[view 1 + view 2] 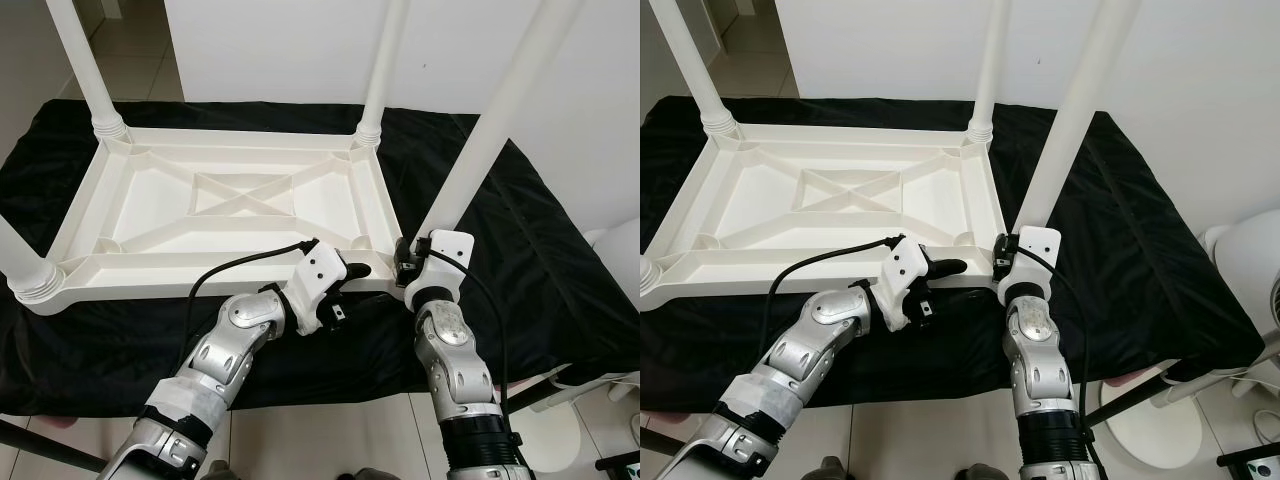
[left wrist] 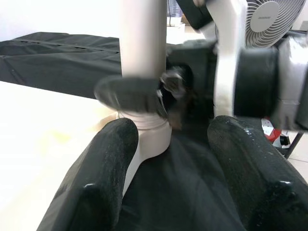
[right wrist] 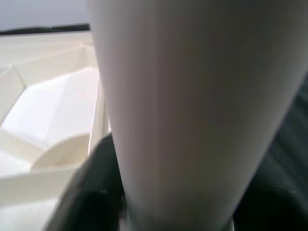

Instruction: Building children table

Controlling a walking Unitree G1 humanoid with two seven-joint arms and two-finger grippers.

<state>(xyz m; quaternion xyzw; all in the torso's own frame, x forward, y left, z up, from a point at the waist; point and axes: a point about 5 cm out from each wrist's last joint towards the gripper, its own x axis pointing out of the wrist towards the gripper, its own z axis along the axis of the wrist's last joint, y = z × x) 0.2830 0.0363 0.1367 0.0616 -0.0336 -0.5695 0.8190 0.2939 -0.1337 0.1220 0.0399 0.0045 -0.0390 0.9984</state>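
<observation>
The right gripper (image 1: 408,262) clamped the fourth leg (image 1: 480,140) near its base, likely seating it; the left gripper (image 1: 355,272) waited alongside, jaws apart, empty.

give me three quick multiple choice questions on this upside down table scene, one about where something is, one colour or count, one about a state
1. Which corner of the table top does the right gripper work at?
A. near right corner
B. far left corner
C. far right corner

2. What colour is the cloth under the table?
A. white
B. black
C. red

3. How does the right gripper stand to the near right leg?
A. hanging well away from it
B. closed around its base
C. lying flat inside the table top

Answers:
1. A, since the right gripper sits at the corner nearest the robot on its right, with the left gripper just beside it.
2. B, as the cloth is black all round the white table.
3. B, because the right wrist view shows the leg right between its black fingers.
</observation>
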